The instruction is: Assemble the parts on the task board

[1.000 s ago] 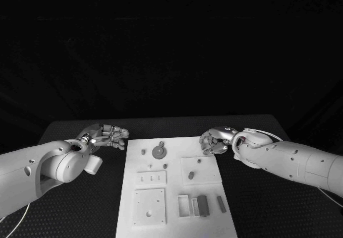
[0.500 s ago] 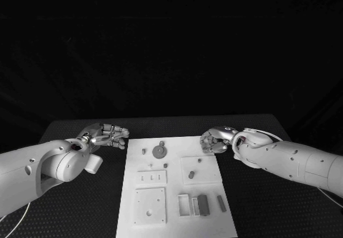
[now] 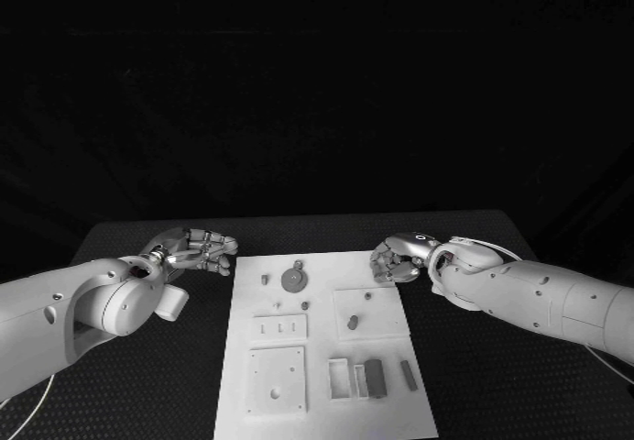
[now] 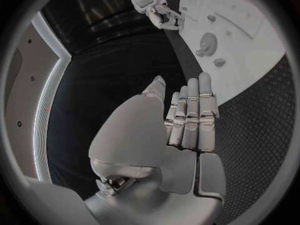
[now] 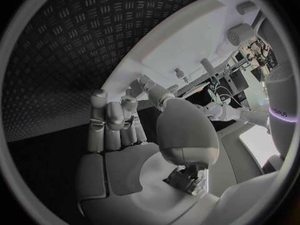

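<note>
White task board [image 3: 323, 403] lies centred on the black table [image 3: 146, 385], grey parts [image 3: 374, 378] nearest, a round part [image 3: 295, 279] farther. At ten o'clock the left hand [image 3: 196, 249] holds nothing, fingers straight, pressed together; at two o'clock the right hand [image 3: 397, 260] holds nothing, fingers curled in. No legible writing.

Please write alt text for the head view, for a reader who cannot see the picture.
A white task board lies in the middle of a black table, with small grey parts on it. The left hand and the right hand hover at the board's far corners, holding nothing.
</note>
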`<action>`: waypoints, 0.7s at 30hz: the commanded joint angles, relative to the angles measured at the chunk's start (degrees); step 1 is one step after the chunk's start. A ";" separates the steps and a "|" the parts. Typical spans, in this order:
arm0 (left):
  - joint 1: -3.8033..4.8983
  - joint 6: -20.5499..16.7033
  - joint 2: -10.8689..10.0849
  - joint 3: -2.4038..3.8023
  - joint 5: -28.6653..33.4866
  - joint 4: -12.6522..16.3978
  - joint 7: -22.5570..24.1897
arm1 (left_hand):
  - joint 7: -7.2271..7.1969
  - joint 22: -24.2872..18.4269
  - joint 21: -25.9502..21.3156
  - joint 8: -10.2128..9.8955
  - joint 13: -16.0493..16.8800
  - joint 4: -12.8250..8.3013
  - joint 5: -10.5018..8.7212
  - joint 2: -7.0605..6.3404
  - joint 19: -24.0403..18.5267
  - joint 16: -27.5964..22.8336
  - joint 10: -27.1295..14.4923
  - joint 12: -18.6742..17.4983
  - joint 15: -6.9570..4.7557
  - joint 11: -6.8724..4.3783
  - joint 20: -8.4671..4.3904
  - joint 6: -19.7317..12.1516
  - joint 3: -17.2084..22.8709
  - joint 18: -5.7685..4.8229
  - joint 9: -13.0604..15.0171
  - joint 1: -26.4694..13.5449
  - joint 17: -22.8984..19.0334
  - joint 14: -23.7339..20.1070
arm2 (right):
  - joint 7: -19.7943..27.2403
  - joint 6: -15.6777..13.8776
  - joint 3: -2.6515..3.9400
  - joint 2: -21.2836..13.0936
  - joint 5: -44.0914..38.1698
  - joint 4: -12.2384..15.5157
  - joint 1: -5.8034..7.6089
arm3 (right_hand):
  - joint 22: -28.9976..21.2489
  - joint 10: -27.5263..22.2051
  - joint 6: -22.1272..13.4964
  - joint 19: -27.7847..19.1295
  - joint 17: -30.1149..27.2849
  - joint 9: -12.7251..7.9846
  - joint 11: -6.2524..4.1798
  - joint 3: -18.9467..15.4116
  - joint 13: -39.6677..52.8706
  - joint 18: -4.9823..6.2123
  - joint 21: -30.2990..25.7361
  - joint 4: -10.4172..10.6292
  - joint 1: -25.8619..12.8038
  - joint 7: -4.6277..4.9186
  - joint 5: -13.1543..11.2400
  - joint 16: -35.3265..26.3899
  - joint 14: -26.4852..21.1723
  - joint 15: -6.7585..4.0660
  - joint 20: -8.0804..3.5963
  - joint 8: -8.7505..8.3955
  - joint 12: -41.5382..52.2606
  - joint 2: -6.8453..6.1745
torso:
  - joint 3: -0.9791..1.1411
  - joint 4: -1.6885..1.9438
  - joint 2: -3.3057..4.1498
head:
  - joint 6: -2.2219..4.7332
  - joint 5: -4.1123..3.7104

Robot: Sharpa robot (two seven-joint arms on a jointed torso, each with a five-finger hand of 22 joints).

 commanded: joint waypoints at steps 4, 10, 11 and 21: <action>0.02 0.85 -0.03 0.03 -0.34 0.12 0.47 | 0.74 0.09 -0.37 0.14 0.09 0.01 0.06 0.02 -0.12 -0.34 0.04 -0.21 0.09 0.24 -0.40 -0.18 0.42 1.41 0.08 -0.50 0.12 0.51 | 0.20 -0.40 -0.02 -0.02 -0.56 -0.02 -0.11 | 1.11 0.45 0.45 0.51 0.10 0.06 -0.42 0.03 -0.06 2.58 0.44 -0.57 0.02 0.89 0.12 0.46 0.25 -0.33 -0.06 0.26 0.49 0.83 | -0.01 0.01 0.04 | 0.00 -0.02; 0.02 0.86 -0.06 0.03 -0.36 0.16 0.48 | 0.74 0.10 -0.37 0.14 0.09 0.00 0.06 0.03 -0.12 -0.36 0.04 -0.21 0.09 0.24 -0.40 -0.18 0.44 1.41 0.08 -0.50 0.15 0.51 | 0.16 -1.45 -0.02 -0.05 0.40 0.14 -0.12 | 1.15 1.39 1.68 1.01 1.69 0.37 -0.74 0.03 -0.06 2.58 0.99 -0.87 -0.28 0.53 0.12 1.34 1.86 -0.57 -0.32 0.76 0.91 1.83 | 0.01 0.03 0.02 | -0.02 -0.09; 0.02 0.88 -0.06 0.03 -0.36 0.16 0.49 | 0.74 0.11 -0.38 0.14 0.09 0.00 0.06 0.03 -0.12 -0.37 0.04 -0.21 0.09 0.24 -0.40 -0.17 0.44 1.41 0.08 -0.49 0.15 0.52 | 0.06 -1.76 -0.02 -0.07 0.50 0.17 -0.12 | 1.15 1.51 1.87 1.08 1.93 0.42 -0.81 0.05 -0.06 2.58 1.07 -0.92 -0.30 0.46 0.12 1.45 2.09 -0.63 -0.36 0.84 0.96 2.02 | -0.01 0.03 0.02 | -0.02 -0.09; 0.02 0.97 -0.10 0.03 -0.36 0.16 0.55 | 0.73 0.13 -0.39 0.17 0.11 -0.02 0.06 0.05 -0.12 -0.41 0.07 -0.20 0.08 0.23 -0.41 -0.14 0.48 1.42 0.10 -0.45 0.20 0.53 | -0.63 -2.79 -0.02 -0.26 1.15 0.59 -0.12 | 1.22 3.05 4.10 1.65 4.69 1.03 -1.60 0.42 0.34 2.58 2.12 -2.88 0.65 -0.39 0.12 2.67 4.70 -1.36 -0.89 1.75 1.98 4.50 | 0.00 -0.02 0.01 | 0.04 -0.03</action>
